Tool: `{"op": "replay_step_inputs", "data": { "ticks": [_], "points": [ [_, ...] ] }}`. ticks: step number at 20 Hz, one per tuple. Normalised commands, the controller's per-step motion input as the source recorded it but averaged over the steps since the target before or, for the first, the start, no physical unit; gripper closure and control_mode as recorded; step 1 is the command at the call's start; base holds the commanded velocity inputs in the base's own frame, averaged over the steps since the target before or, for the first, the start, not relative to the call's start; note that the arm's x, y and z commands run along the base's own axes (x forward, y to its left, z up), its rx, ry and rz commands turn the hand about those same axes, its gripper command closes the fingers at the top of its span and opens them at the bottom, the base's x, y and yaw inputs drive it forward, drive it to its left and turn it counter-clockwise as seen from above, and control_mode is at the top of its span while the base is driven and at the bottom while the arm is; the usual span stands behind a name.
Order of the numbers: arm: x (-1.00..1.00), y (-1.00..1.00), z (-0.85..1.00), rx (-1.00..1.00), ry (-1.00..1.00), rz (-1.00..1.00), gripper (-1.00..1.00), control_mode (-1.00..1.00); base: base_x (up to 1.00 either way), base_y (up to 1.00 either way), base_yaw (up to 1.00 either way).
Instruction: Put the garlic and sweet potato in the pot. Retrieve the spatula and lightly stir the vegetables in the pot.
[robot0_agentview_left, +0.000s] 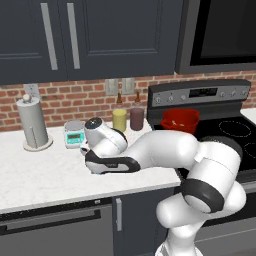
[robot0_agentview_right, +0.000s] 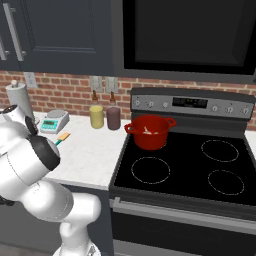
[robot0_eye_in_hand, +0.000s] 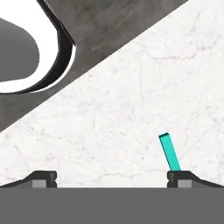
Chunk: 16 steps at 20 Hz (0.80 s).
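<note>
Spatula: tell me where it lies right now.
The spatula lies on the white counter, left of the stove, just in front of the kitchen scale.

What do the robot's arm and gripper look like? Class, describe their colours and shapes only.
The arm is made of glossy white, rounded, tube-like segments joined by dark grey-black bands at the joints. The gripper ends in two small dark fingertips with paler grey pads. No cables are visible.
</note>
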Motion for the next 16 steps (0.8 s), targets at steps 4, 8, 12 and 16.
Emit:
{"op": "replay_step_inputs", "data": {
  "ticks": [4,8,12,16],
  "points": [
    [0.05,0.26,-0.13,0.0,0.0,0.06,-1.0,-1.0,0.0,0.0,0.0],
    [0.03,0.32,-0.09,0.0,0.0,0.01,-1.0,-1.0,0.0,0.0,0.0],
    [0.21,0.27,0.0,0.0,0.0,0.0,-1.0,-1.0,0.0,0.0,0.0],
    [0.33,0.12,-0.09,-0.01,0.0,0.0,-1.0,-1.0,0.0,0.0,0.0]
  ]
}}
